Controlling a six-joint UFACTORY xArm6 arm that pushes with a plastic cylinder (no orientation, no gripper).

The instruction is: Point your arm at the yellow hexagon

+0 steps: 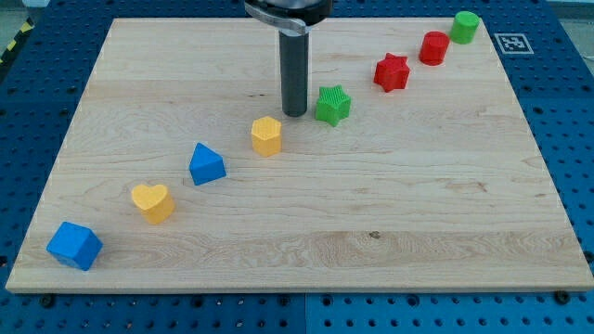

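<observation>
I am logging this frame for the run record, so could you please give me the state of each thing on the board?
My tip: down at the board, between yellow hexagon and green star, touching neither.
Yellow hexagon: upright, apart from the tip.
Green star: just right of the tip.
Blue triangular block: untouched.
Yellow heart: lying flat.
Blue cube: tilted, near the bottom left corner.
Red star: untouched.
Red cylinder: upright.
Green cylinder: upright, top right.

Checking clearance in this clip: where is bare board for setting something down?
Free: the wide patch below the diagonal block row toward the view's right, and the top-left corner above the blue block. Crowded: my tip sits between yellow hexagon and green star.
</observation>
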